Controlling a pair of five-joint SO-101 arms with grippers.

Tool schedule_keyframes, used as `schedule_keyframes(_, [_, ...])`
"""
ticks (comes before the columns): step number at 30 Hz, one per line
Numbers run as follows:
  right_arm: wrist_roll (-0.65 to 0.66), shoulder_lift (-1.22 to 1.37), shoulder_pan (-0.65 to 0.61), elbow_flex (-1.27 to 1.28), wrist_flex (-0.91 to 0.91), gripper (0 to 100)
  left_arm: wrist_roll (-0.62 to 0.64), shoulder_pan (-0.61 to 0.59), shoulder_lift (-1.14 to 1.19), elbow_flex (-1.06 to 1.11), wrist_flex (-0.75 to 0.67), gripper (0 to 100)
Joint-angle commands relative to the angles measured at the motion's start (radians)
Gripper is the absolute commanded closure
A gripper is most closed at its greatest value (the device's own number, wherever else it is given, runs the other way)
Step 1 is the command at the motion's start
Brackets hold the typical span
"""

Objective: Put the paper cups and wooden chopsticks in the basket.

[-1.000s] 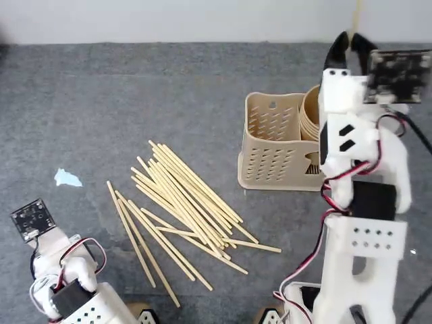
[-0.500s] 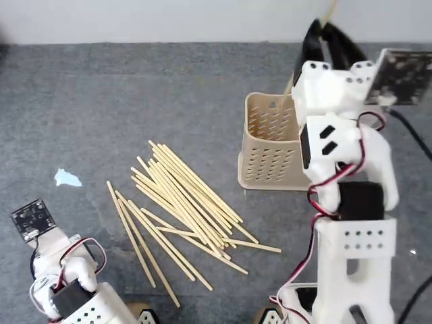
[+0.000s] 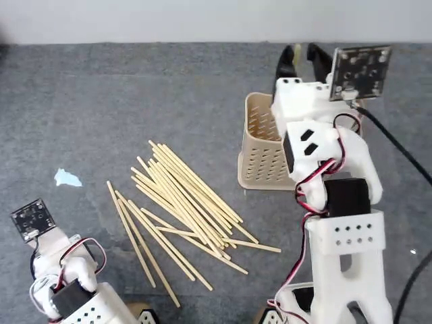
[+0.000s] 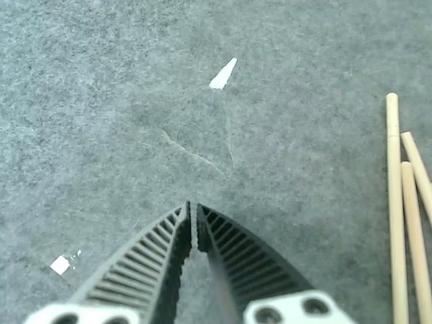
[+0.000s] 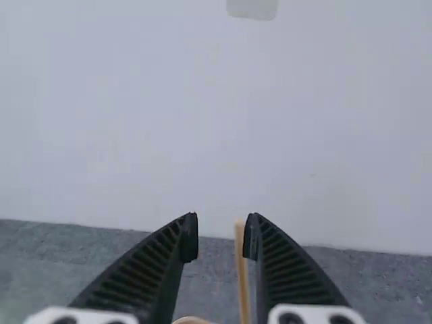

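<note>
Right wrist view showed our right gripper [image 5: 220, 236] narrowly parted, a wooden chopstick [image 5: 241, 270] seemingly loose between its jaws above the basket [image 3: 263, 162]. We judged that opening wider would drop it cleanly.

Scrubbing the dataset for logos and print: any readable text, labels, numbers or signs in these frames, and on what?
No readable text in any view.
Circuit board on the arm at the basket: components only, any print too small to read.
Circuit board on the other arm: likewise too small.
Chopsticks, basket, pale scrap: no marks.
</note>
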Motion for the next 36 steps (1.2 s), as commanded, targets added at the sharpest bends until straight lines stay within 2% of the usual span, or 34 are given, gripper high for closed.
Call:
schedule_keyframes(1, [0.012,0.004,-0.096,-0.138,0.17,86.9,-0.011,0.003,-0.011,-0.005,-0.02,99])
schedule_keyframes(9, [0.014,0.035,-0.302,-0.166,0.374,86.9,-0.011,0.003,-0.011,-0.005,-0.02,99])
schedule_keyframes(16, [0.017,0.257,-0.42,-0.166,0.483,86.8,-0.011,0.003,-0.011,-0.005,-0.02,99])
schedule_keyframes(22, [0.02,0.522,-0.444,-0.17,0.486,86.9,-0.011,0.003,-0.011,-0.005,-0.02,99])
schedule_keyframes(28, [0.083,0.728,-0.441,-0.184,0.444,86.9,-0.011,0.003,-0.011,-0.005,-0.02,99])
schedule_keyframes(36, [0.083,0.967,-0.444,-0.333,0.435,86.9,-0.011,0.003,-0.011,-0.005,-0.02,99])
